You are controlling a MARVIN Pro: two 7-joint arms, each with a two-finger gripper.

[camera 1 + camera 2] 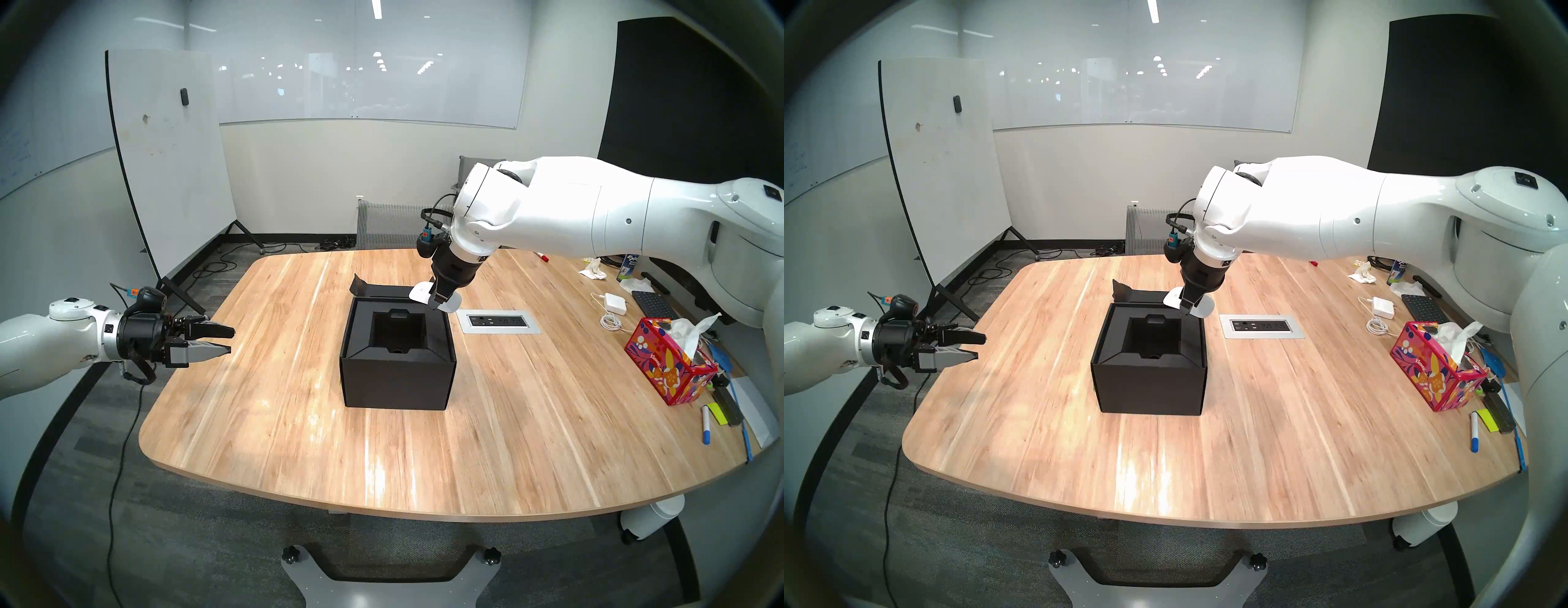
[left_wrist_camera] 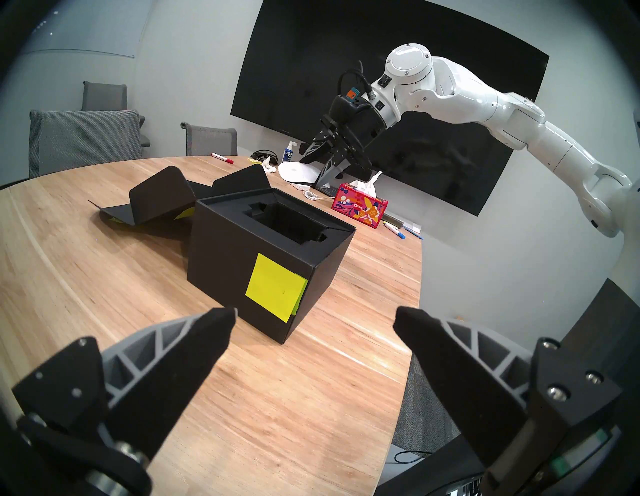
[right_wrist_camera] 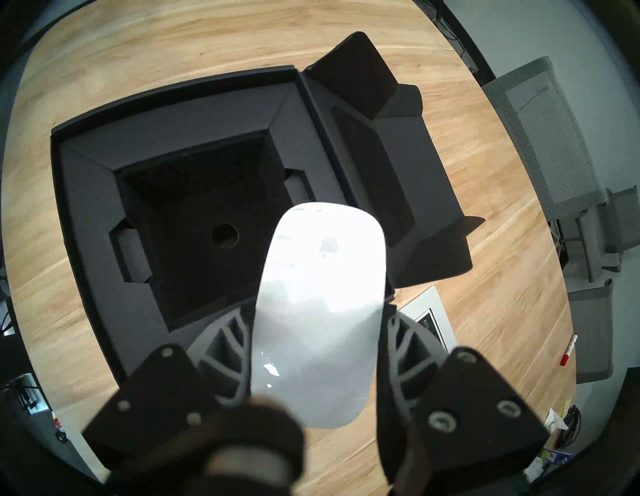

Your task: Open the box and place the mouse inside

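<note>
Left gripper (image 1: 231,340): hangs off the left edge of the pale wooden surface (image 1: 424,424), pointing roughly level toward the middle.
Left fingers (image 2: 194,350): spread wide apart, nothing between them, touching nothing; the wrist view shows bare wood and a corner of the box in the gap.
Box (image 1: 399,378): a large matte black cardboard cube standing near the middle of the surface, well apart from the left fingers.
Sticky note (image 2: 275,292): a neon yellow-green square stuck on the box wall that faces the left arm.
Lid (image 2: 156,204): the hinged black flap is thrown back and lies open on the wood behind the box, its side tabs sticking up.
Insert (image 3: 194,239): a black recessed well inside the box, open to the top, with a small round hole in its floor; nothing lies in it.
Mouse (image 1: 424,293): a smooth, flat, oval, glossy white wireless mouse, held in the air above the back right corner of the box, clear of the rim as far as I can see.
Right gripper (image 1: 439,302): angled steeply down from the white right arm (image 1: 594,212).
Right fingers (image 3: 225,339): partly closed and clamped on the mouse's two long sides, its rounded end poking out past the fingertips over the well.
</note>
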